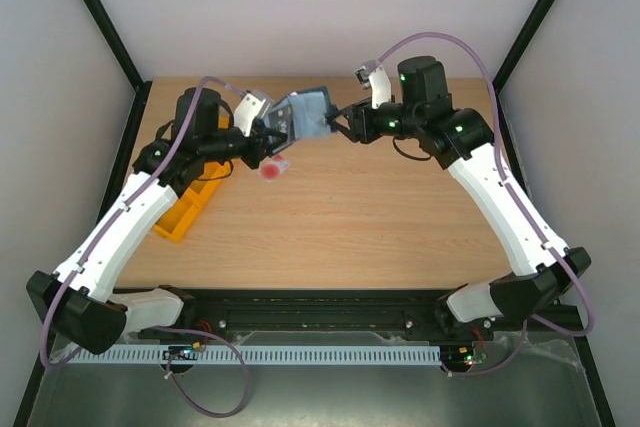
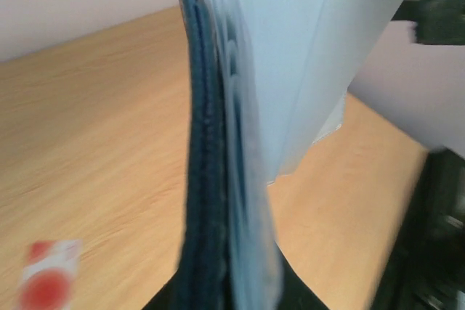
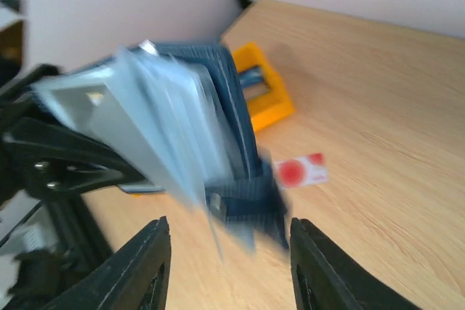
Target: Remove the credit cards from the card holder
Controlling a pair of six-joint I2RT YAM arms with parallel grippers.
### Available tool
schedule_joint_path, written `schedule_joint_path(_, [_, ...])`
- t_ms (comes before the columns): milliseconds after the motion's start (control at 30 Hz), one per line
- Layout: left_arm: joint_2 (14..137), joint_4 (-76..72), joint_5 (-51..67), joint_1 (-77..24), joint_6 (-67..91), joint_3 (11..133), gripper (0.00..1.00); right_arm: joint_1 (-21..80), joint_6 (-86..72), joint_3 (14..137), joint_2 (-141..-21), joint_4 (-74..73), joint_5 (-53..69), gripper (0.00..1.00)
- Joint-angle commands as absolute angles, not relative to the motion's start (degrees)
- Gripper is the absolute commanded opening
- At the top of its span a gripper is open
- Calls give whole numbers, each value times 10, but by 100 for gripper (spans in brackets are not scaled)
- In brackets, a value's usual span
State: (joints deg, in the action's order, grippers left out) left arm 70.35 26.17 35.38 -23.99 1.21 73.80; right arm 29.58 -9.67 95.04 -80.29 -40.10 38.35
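Note:
My left gripper [image 1: 272,137] is shut on the navy-blue card holder [image 1: 305,114] and holds it open above the far middle of the table. In the left wrist view the card holder [image 2: 211,179] stands edge-on between the jaws, with its light blue inside flaps fanned out. My right gripper [image 1: 337,123] is open just right of the card holder. In the right wrist view its fingers [image 3: 156,266] sit wide apart below the blurred card holder [image 3: 203,114] and hold nothing. The white card with the red mark [image 1: 275,171] lies flat on the table below. The dark grey card is visible inside the card holder in the top external view.
An orange tray [image 1: 188,203] sits at the table's left side under the left arm, and it also shows in the right wrist view [image 3: 269,92]. The white card also shows in the left wrist view [image 2: 47,281] and the right wrist view [image 3: 301,172].

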Motion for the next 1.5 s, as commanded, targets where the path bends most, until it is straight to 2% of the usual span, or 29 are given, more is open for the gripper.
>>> schedule_joint_path(0, [720,255,87,-241,72,733,2,293,-147,977,-841,-434,236,43])
schedule_joint_path(67, [732,267,33,-246,75,735,2,301,-166,982,-851,-420,259,37])
schedule_joint_path(200, [746,270,5,-263,70,737,2,384,-145,960,-836,-336,343,37])
schedule_joint_path(300, [749,262,68,-265,81,745,2,409,-210,882,-820,-170,462,33])
schedule_joint_path(467, [740,244,216,-264,90,757,2,409,-276,809,-807,5,476,28])
schedule_joint_path(633, [730,222,362,-254,107,755,2,387,-280,805,-820,5,465,18])
schedule_joint_path(767, [710,186,449,-250,111,736,2,345,-312,774,-810,53,497,17])
schedule_joint_path(1033, [681,134,500,-242,114,706,2,321,-216,785,-785,-64,522,17])
schedule_joint_path(1467, [653,55,555,-240,115,672,2,318,-201,775,-788,-105,564,23])
